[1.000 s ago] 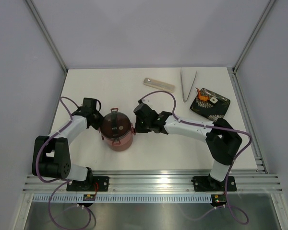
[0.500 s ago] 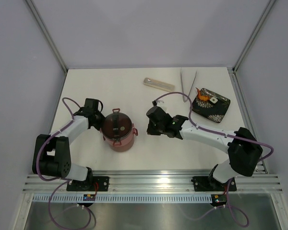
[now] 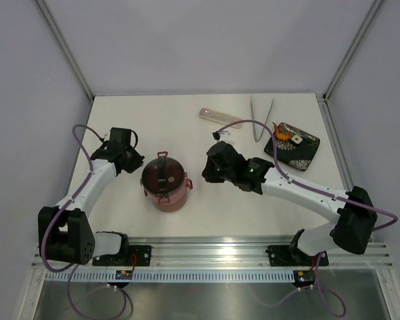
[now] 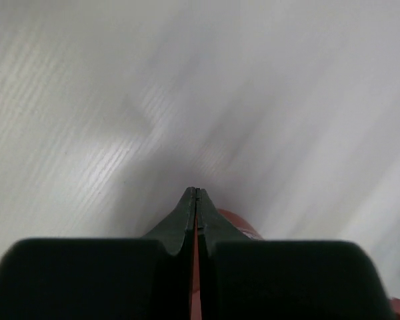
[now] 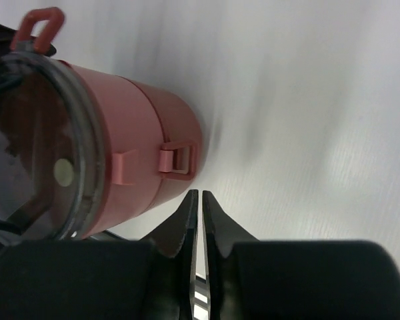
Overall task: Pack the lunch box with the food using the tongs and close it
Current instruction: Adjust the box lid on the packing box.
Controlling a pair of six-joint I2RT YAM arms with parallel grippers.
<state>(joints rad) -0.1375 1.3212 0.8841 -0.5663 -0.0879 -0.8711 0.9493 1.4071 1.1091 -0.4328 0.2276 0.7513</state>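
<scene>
The lunch box (image 3: 164, 181) stood assembled a little left of the middle of the top view, its pink bowls stacked and the grey lid with the red latches sitting on top. I saw it between the two arms. The left gripper (image 3: 133, 162) was just beside it on the upper left, apart from it, and in the left wrist view its fingers (image 4: 187, 213) were pressed fully together with nothing between them. Only a small pink edge of the lunch box (image 4: 243, 228) showed behind them at the bottom of that frame. The right gripper (image 3: 206, 175) was to the right of the box, near it but not touching. In the right wrist view its fingers (image 5: 189, 213) stood only a narrow slit apart and grasped nothing. The lunch box (image 5: 130, 150) filled the left half of that frame, with one latch (image 5: 177, 160) facing the camera. The tongs (image 3: 261, 117) lay on the white table (image 3: 153, 120) in the upper right of the top view, untouched. To their left lay the pale cutlery case (image 3: 221, 117). At the right was the black patterned tray (image 3: 300, 152), and on it I saw the food: orange-red pieces (image 3: 281, 131) and a small white piece (image 3: 297, 139).
</scene>
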